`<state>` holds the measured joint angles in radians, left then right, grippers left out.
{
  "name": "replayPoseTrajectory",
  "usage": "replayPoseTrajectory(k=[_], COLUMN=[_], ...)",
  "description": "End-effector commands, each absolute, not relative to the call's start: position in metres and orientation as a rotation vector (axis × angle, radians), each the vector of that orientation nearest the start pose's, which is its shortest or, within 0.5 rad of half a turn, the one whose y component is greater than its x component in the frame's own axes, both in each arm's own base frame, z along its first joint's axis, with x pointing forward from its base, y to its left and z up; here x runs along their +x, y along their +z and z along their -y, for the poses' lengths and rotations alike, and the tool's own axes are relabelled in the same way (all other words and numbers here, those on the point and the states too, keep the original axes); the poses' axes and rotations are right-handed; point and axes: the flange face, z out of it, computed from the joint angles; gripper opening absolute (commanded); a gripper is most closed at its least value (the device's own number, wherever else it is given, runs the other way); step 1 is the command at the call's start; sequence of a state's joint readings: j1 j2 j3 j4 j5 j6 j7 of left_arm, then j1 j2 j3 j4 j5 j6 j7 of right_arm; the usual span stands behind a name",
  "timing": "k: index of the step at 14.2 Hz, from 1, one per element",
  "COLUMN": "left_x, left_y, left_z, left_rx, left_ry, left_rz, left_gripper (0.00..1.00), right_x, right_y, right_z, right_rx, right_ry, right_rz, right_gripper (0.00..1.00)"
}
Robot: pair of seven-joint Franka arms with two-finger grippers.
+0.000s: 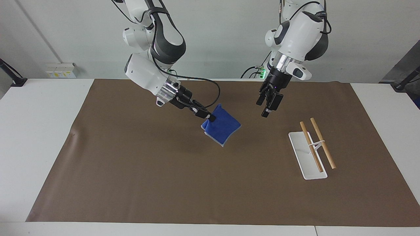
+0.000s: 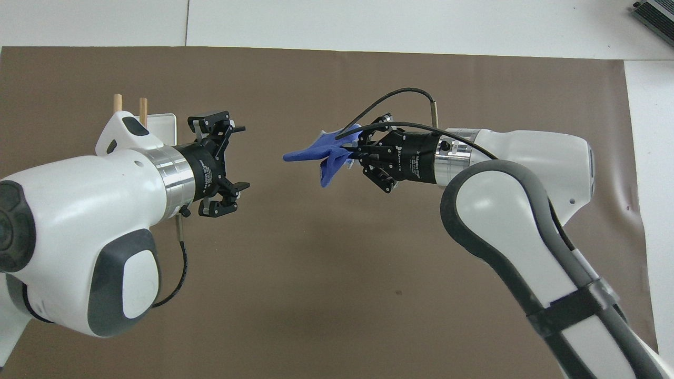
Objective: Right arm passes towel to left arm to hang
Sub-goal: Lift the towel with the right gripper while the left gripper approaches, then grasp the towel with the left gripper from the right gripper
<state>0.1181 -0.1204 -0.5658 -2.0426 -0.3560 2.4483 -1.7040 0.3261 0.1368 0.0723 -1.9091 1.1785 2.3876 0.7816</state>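
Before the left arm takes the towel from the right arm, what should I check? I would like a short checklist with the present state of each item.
1. Right tool shut on the towel: ok, it pinches one corner.
2. Towel off the table: ok, it hangs in the air over the brown mat.
3. Left tool open: ok, its fingers stand apart in the overhead view.
4. Left tool touching the towel: not ok, a gap shows between them in both views.
5. Free edge for the left tool to take: ok, the towel's edge sticks out toward it.
6. Rack free for hanging: ok, both wooden bars are bare.
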Motion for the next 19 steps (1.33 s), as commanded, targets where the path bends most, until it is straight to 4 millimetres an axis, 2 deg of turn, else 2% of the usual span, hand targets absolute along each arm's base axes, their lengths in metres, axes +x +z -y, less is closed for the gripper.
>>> replayPoseTrajectory(k=[1,4,7,10,12,13,15,16,19], left_x=[0.497,0.501,0.513,0.522,0.522,0.522,0.522,0.523,0.524], left_y=[0.528,0.516,0.502,0.499,0.499,0.498,0.497,0.498,0.495], left_z=[0.271,0.281,0.279,0.274,0.274,0.274,0.274,0.274,0.272], left_rx=[1.855,1.826,1.789,1.772,1.823,1.871,2.024,2.093,2.119], left_ry=[0.038,0.025,0.026,0.047,0.075,0.096,0.177,0.213,0.219], left_rz=[-1.751,-1.743,-1.739,-1.720,-1.666,-1.617,-1.436,-1.341,-1.315], left_gripper=[1.00,1.00,1.00,1.00,0.81,0.64,0.39,0.29,0.10], right_x=[0.560,0.554,0.553,0.553,0.553,0.553,0.553,0.553,0.553], right_y=[0.457,0.456,0.456,0.458,0.459,0.459,0.458,0.458,0.458], right_z=[-0.271,-0.286,-0.287,-0.288,-0.289,-0.289,-0.288,-0.288,-0.288], right_rx=[-1.722,-1.669,-1.668,-1.631,-1.630,-1.633,-1.632,-1.632,-1.633], right_ry=[0.336,0.345,0.347,0.364,0.365,0.363,0.363,0.363,0.362], right_rz=[-1.276,-1.299,-1.299,-1.307,-1.304,-1.302,-1.304,-1.304,-1.303], right_gripper=[0.00,0.00,0.00,0.00,0.00,0.00,0.00,0.00,0.00])
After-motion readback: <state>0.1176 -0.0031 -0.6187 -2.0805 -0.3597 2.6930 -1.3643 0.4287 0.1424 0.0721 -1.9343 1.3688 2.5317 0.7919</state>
